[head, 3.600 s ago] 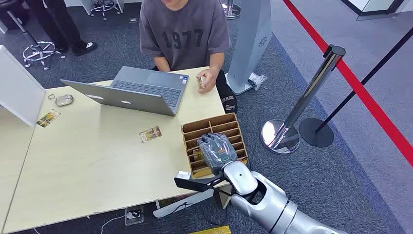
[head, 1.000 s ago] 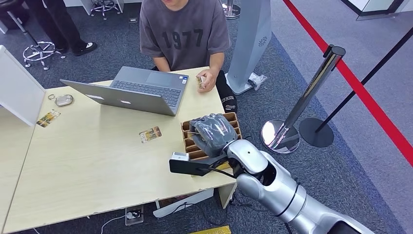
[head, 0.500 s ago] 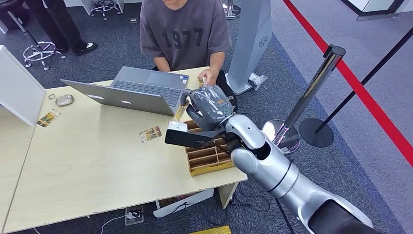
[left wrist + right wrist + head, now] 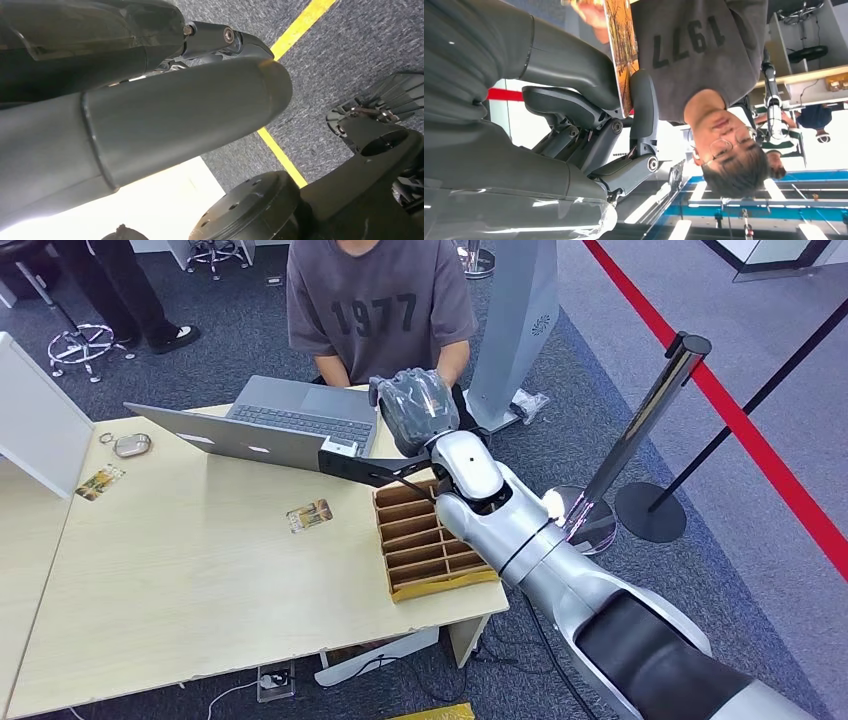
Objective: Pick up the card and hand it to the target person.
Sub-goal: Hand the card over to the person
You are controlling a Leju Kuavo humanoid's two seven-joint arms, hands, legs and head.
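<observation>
Risen from the box, right robot hand now pinches the card before the person.

So our right hand was down over the cardboard organizer a few seconds back. Since then we've lifted out with the card pinched between thumb and fingers, and swung it up in front of the seated person.
</observation>
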